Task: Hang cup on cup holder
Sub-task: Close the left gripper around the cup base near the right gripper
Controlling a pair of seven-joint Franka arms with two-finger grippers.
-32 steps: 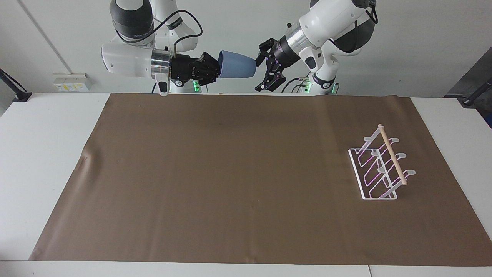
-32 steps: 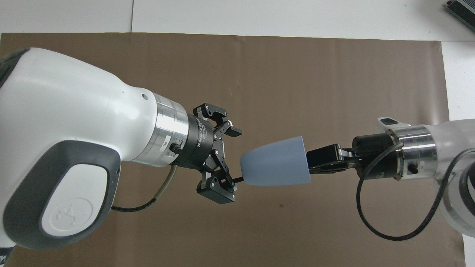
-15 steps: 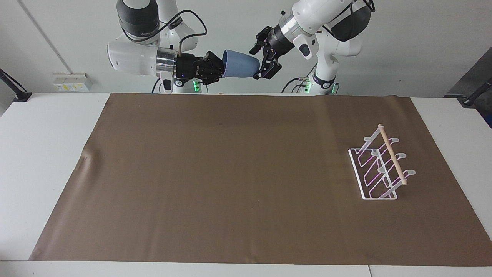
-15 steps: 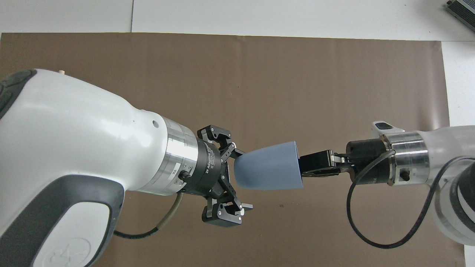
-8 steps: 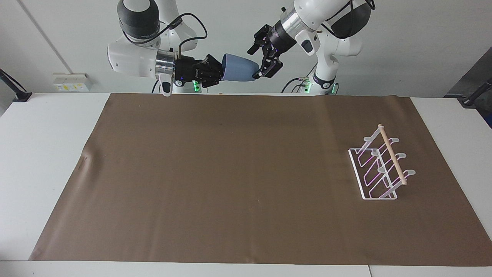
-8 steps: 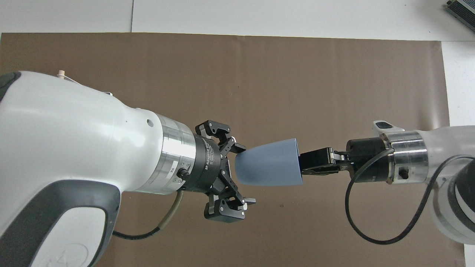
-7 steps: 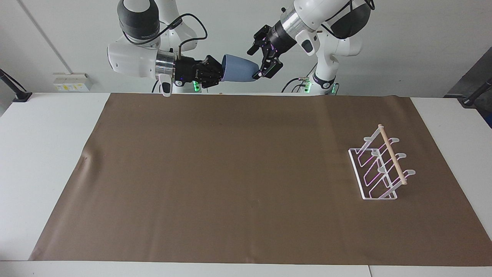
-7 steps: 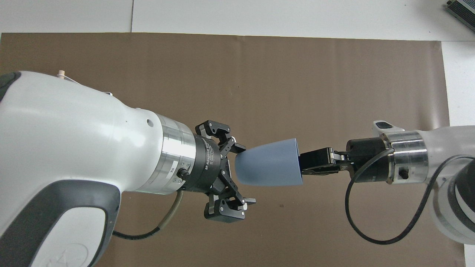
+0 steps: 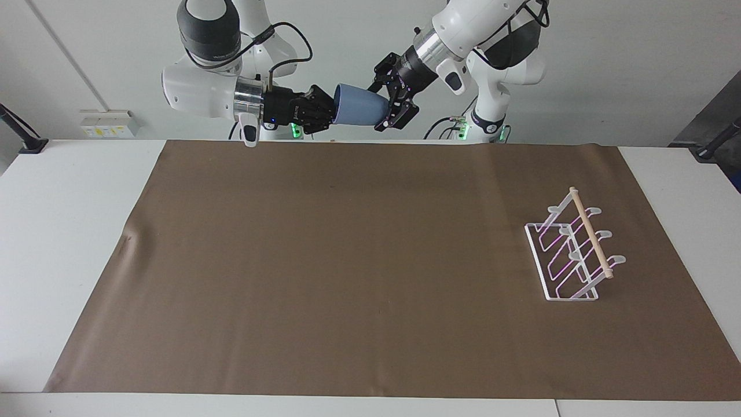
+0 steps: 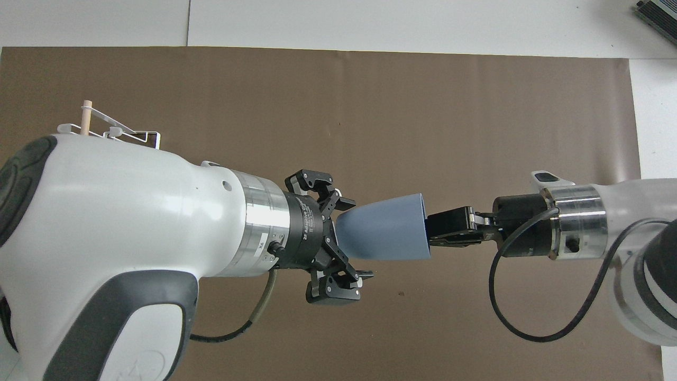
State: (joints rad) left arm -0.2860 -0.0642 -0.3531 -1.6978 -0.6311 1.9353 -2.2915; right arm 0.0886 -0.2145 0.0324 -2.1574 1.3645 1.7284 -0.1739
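Observation:
The light-blue cup (image 9: 358, 112) (image 10: 383, 234) hangs on its side in the air, over the mat's edge nearest the robots. My right gripper (image 9: 331, 110) (image 10: 433, 233) is shut on its rim. My left gripper (image 9: 386, 107) (image 10: 351, 238) is open, its fingers standing either side of the cup's narrow base; one fingertip (image 10: 345, 202) is close against the base, the other stands clear of it. The white wire cup holder (image 9: 570, 255) (image 10: 121, 132) with its wooden dowel (image 9: 590, 231) stands on the mat toward the left arm's end, largely hidden by the left arm in the overhead view.
A brown mat (image 9: 370, 272) covers most of the white table (image 9: 58, 231). A socket box (image 9: 107, 123) sits on the wall by the right arm's end. Cables loop from both wrists.
My left gripper has moved in so that the cup's base lies between its open fingers. The left arm shifted and uncovered part of the cup holder in the overhead view. The right gripper barely moved.

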